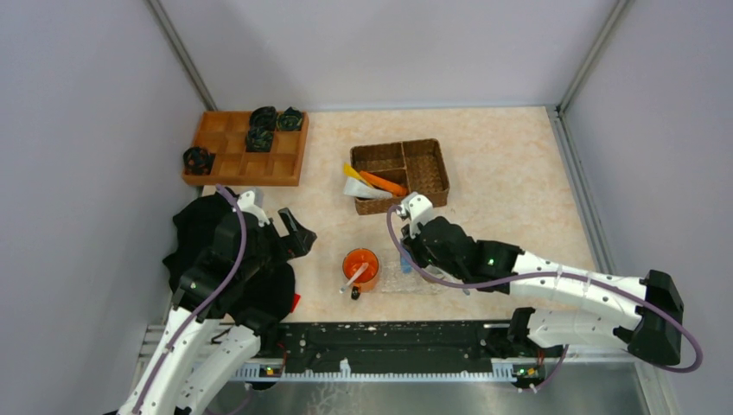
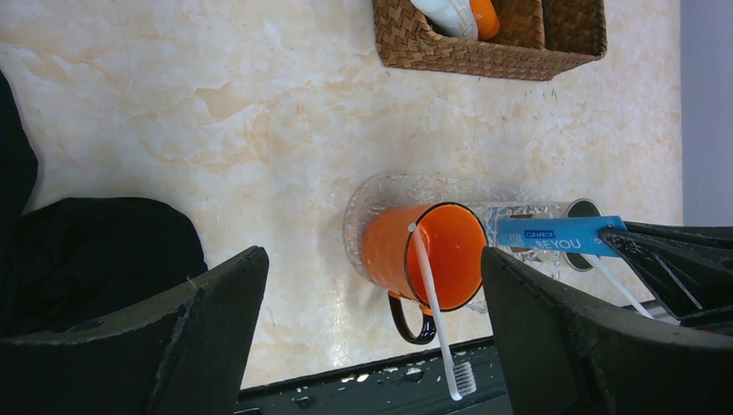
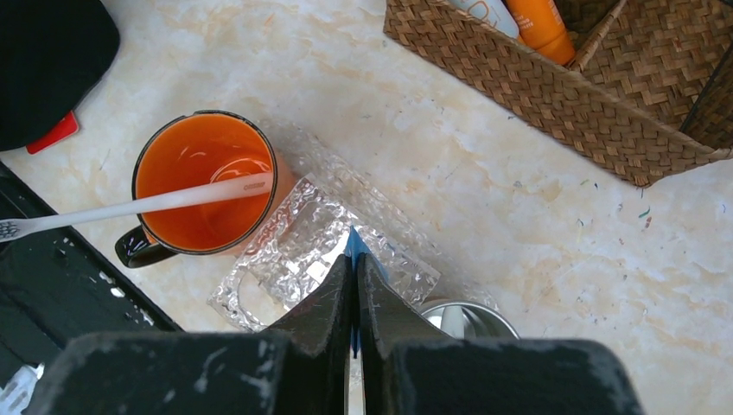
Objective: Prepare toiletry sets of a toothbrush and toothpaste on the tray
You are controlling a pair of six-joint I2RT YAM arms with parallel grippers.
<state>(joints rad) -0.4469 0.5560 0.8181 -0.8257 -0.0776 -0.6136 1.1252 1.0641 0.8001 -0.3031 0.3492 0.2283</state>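
While right pincer (image 3: 355, 259) clamps flat blue tube (image 2: 553, 233), free end toward orange mug (image 3: 199, 156), left pincer (image 1: 296, 232) gapes empty; slim white toothbrush (image 3: 156, 203) leans from mug; tray (image 3: 285, 251) clear, bumpy.

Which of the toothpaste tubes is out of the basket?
The blue tube, pinched in the shut jaws of the right gripper over the clear tray. The orange tube and yellow tube lie in the wicker basket.

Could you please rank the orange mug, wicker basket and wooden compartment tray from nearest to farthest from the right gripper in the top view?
From the right gripper:
1. orange mug, just to its left.
2. wicker basket, beyond it toward the back.
3. wooden compartment tray, far back left.
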